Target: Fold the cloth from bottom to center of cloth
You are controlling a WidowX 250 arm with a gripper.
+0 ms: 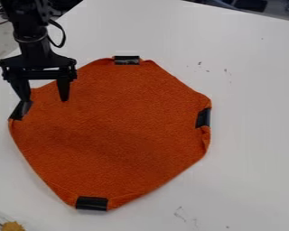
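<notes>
The jaws are standing wide apart, and the gripper [45, 101] is apparently pinching nothing. Its two fingers are straddling the far-left border of the orange cloth [110, 122], one lining up with the left black strip [20, 110], the other hanging over the fabric. Whether either is touching is hard to tell. The cloth is lying spread on the white table [249, 135], probably so that a flap can be lifting cleanly from a flat start. Four dark strips are sitting at its corners: the left one, a far one [126, 60], a right one [203, 117] and a near one [91, 203]. They are likely serving as grasp marks, and the near one is presumably marking the bottom that is needing to go to the center. Along the right, the border is curling inward, so a fold may be coming out slightly uneven.

The arm [35, 40] is coming in from the far left, its wrist hanging nearly upright and the fingers pointing down at the table. That pose is suiting a pinch from above, but for the near strip the gripper would be needing to shift toward the near side first.
</notes>
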